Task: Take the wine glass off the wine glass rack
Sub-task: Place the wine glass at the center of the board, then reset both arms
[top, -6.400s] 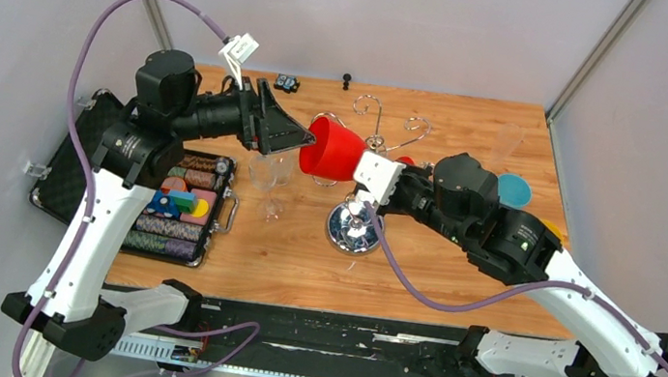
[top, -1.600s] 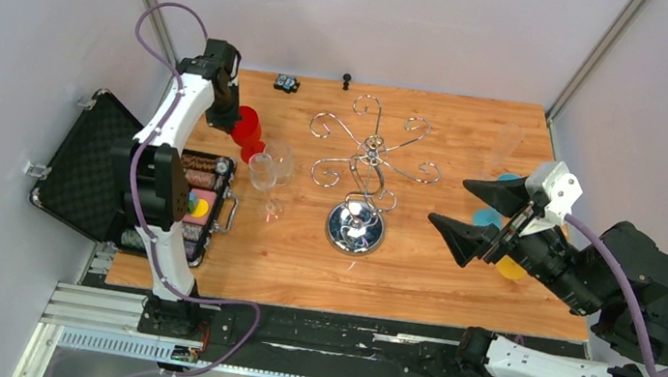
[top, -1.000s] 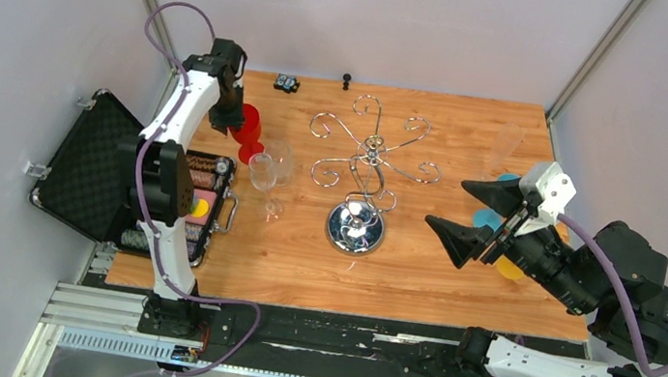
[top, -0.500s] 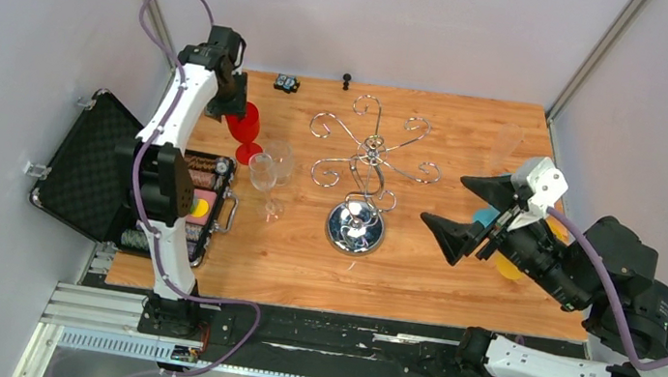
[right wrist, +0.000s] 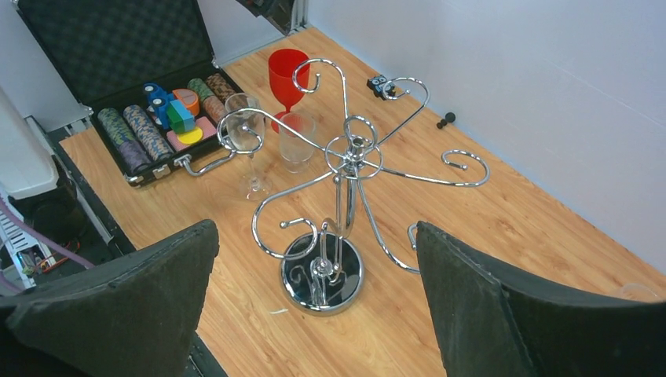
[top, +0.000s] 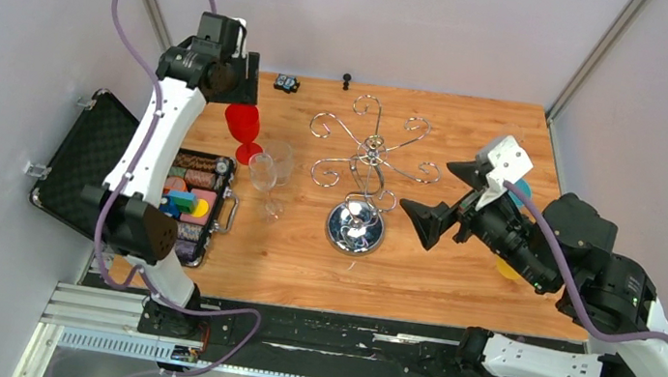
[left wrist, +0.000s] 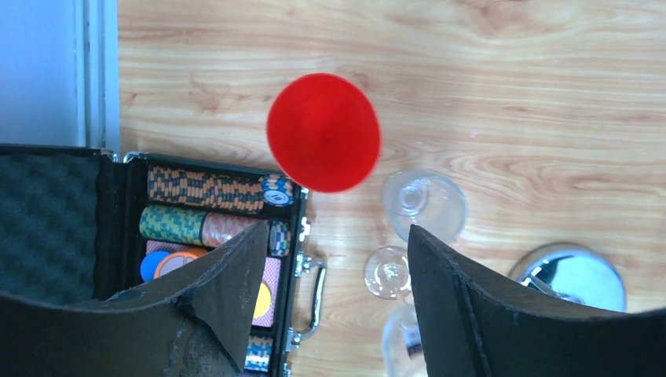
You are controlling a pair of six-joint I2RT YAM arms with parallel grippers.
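On the near right, the right gripper (right wrist: 314, 228) hung above the table with its two fingers spread wide and nothing between them. It faced left toward the wine glass rack (top: 354, 227). The rack stood upright about the middle of the wooden table (top: 416, 277), its round mirrored base on the wood and its curled hook arms fanning out from the thin post. At the left edge lay an open case of poker chips (top: 86, 151), its lid folded out to the left. Between the case and the rack stood a clear wine glass (top: 263, 174) and, just beyond it, a clear tumbler (top: 281, 160). Farther back and slightly left, the red wine glass (top: 242, 123) stood upright on the table, well apart from the rack. The left gripper (left wrist: 336, 236) hovered over it, a little to the far side, with its fingers apart and clear of the glass. By the far edge sat a small black object (top: 287, 83).
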